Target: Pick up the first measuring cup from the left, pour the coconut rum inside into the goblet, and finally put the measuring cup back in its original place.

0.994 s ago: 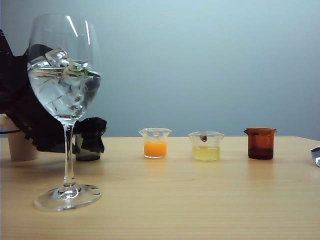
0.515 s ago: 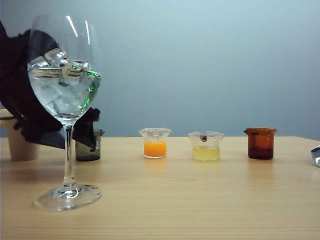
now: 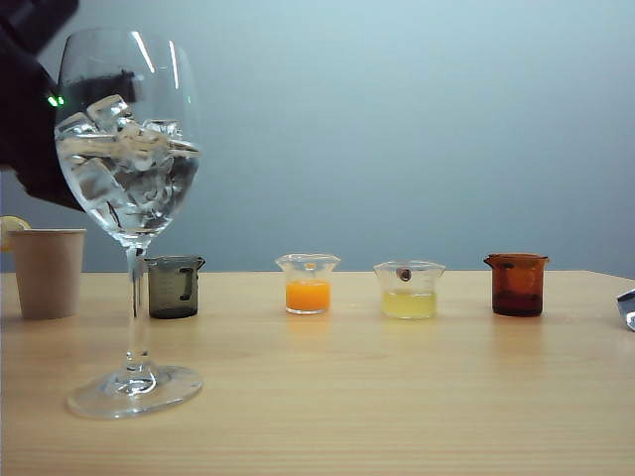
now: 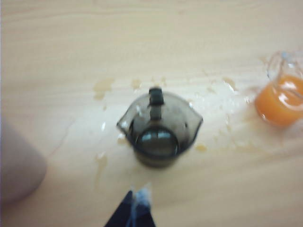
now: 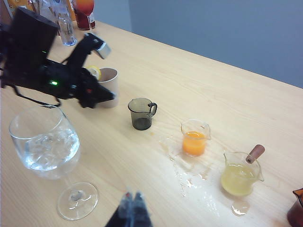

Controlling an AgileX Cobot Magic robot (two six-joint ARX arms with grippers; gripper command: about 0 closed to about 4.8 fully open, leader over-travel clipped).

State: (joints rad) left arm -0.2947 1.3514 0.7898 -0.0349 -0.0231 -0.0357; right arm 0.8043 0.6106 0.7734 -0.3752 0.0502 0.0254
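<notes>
The first measuring cup (image 4: 158, 128) is a small smoky-grey translucent beaker with a flared rim, a pour spout and a loop handle; it looks like thin stiff plastic, light even with the little coconut rum (image 4: 156, 142) pooled dark at its bottom, so I judge it easy to lift but easy to tip or squeeze out of a grip. Its smooth wet-looking wall may be slippery; the surest hold would be across the body just under the rim, clear of handle and spout. It stands upright on the table (image 3: 397, 397), just ahead of and below the left gripper (image 4: 135, 213), whose fingers are pressed together and hold nothing. That arm hangs above the cup, between the beige paper cup (image 5: 108, 87) and the goblet (image 5: 47, 151). The right gripper (image 5: 132, 208) hovers nearer the camera side, its fingers also looking closed and empty, with the goblet's foot well below them. The goblet is tall, thin-stemmed glass loaded with ice, top-heavy and fragile, so any knock is risky. The pale wooden table is smooth and carries spilled droplets and small puddles around the cup and near the orange-liquid cup (image 5: 194, 139) and pale-yellow cup (image 5: 239, 175), which could make things slide. Room around the grey cup is fair on the fingers' side.
</notes>
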